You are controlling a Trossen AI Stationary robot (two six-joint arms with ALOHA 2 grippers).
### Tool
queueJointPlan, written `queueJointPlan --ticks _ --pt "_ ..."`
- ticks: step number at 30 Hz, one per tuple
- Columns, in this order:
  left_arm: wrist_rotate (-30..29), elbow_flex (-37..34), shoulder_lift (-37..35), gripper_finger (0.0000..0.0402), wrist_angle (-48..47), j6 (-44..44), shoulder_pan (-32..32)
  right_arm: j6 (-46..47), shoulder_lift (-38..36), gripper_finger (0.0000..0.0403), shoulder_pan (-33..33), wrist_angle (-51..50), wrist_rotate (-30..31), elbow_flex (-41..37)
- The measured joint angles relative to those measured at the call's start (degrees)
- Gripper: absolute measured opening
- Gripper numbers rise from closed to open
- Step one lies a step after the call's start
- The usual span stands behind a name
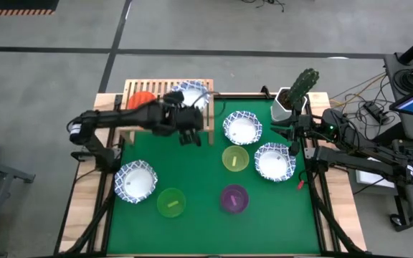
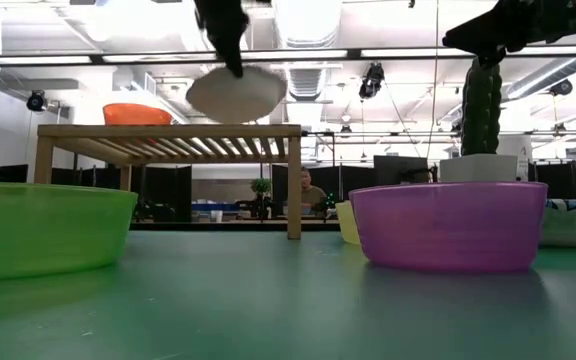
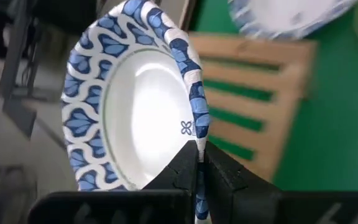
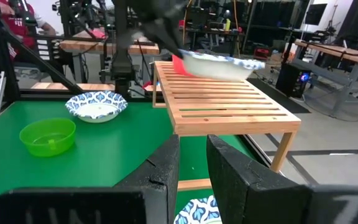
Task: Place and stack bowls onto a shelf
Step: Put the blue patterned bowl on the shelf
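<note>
My left gripper (image 3: 199,163) is shut on a white bowl with a blue-patterned rim (image 1: 190,94), which hangs over the right half of the light-wood shelf (image 1: 165,89). The low view shows that bowl (image 2: 236,93) clear above the slatted top (image 2: 168,131). A red bowl (image 1: 140,99) rests on the shelf's left half. Three more white bowls (image 1: 242,127) (image 1: 274,160) (image 1: 135,180), a yellow-green bowl (image 1: 235,158), a lime one (image 1: 171,202) and a purple one (image 1: 234,198) stand on the green mat. My right gripper (image 4: 194,163) waits open by the mat's right edge. My left gripper pinches the white bowl by its rim (image 3: 196,134), on the side toward the table's near edge, with one finger inside the bowl and one outside. The fingers (image 2: 230,50) come down from above. The bowl is lifted clear, roughly level, just above the shelf's slats.
A white pot with a cactus (image 1: 294,97) stands at the mat's far right corner, beside my right arm (image 1: 350,147). Bare green mat (image 1: 192,161) lies between the shelf and the nearer bowls. People and desks show in the room beyond the table.
</note>
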Motion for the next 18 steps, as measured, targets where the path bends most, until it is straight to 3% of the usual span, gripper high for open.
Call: queueJointPlan --ticks 6,18 --pt "0.1 -1.1 1.0 0.0 0.2 -0.2 4.6 -0.5 0.0 0.007 0.0 0.0 0.0 -0.1" --pt "0.2 -1.1 3.7 0.0 -0.3 0.0 5.0 -0.6 0.0 0.007 0.0 0.0 0.0 -0.1"
